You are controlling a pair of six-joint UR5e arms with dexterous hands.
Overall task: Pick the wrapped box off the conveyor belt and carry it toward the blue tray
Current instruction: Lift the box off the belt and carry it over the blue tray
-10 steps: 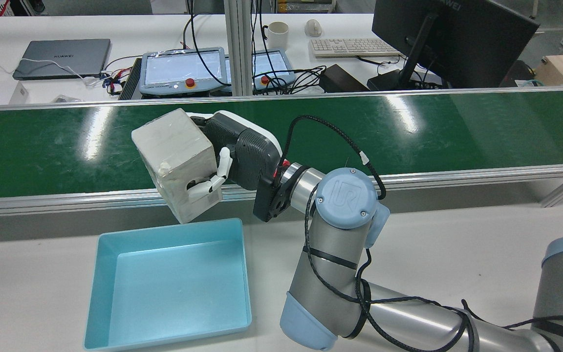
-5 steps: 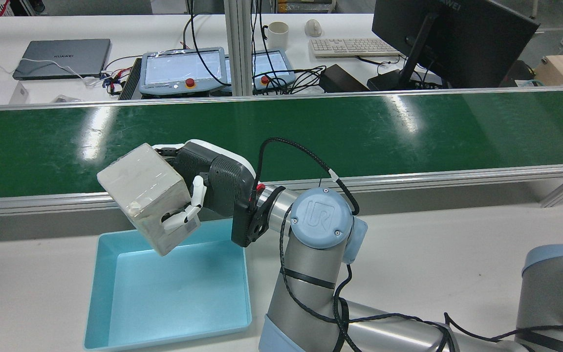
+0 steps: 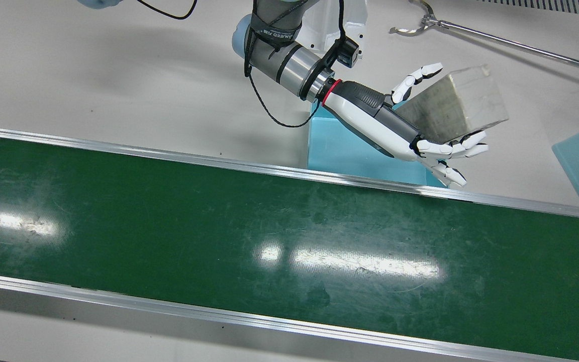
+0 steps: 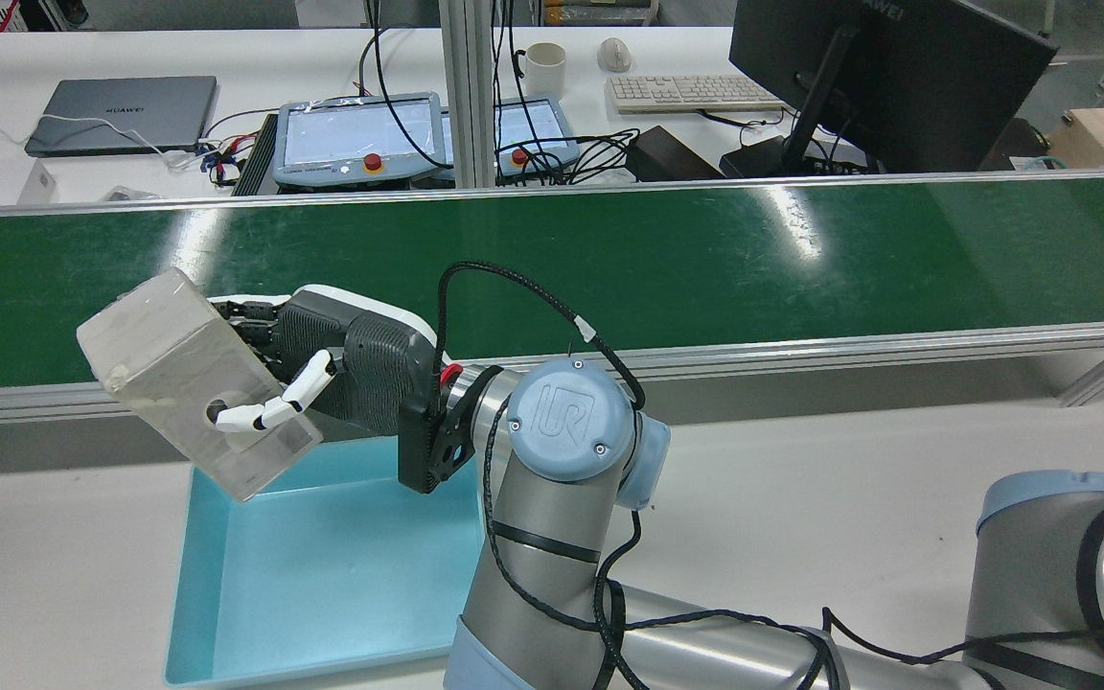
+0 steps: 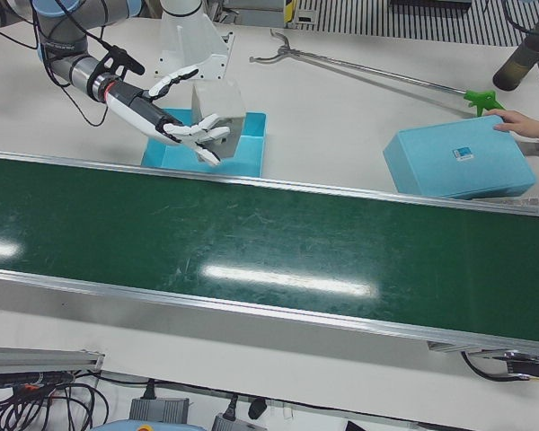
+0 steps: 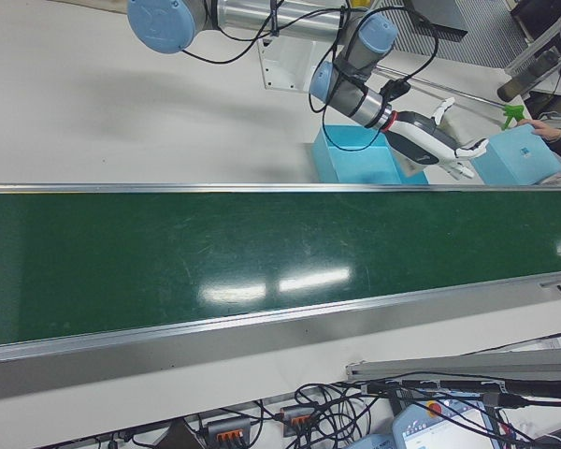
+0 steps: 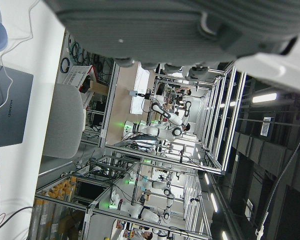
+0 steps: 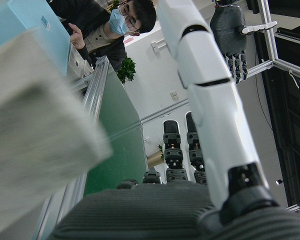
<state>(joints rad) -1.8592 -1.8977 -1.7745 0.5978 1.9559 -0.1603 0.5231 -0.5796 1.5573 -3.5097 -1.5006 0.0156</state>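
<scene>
Rear view, near to far. The blue tray [image 4: 322,575] sits on the worktop [image 4: 849,479] in front of my right arm, with nothing in it. Above its far left corner, the right hand [image 4: 322,369] has its fingers [image 4: 264,412] wrapped around the wrapped box [image 4: 169,364], which is tilted and clear of every surface. Part of the box overhangs the tray's left rim.

Over the last second the box has swung left and toward me. It began above the near rail of the conveyor belt [image 4: 705,259] and is now off the belt entirely. The belt behind is bare.

Judgement: the pick is done and the carry is nearly done. The box may have overshot to the left, so a small correction back over the tray seems due.

Left hand: its own camera shows only part of its body, so I cannot tell the state of its fingers.
</scene>
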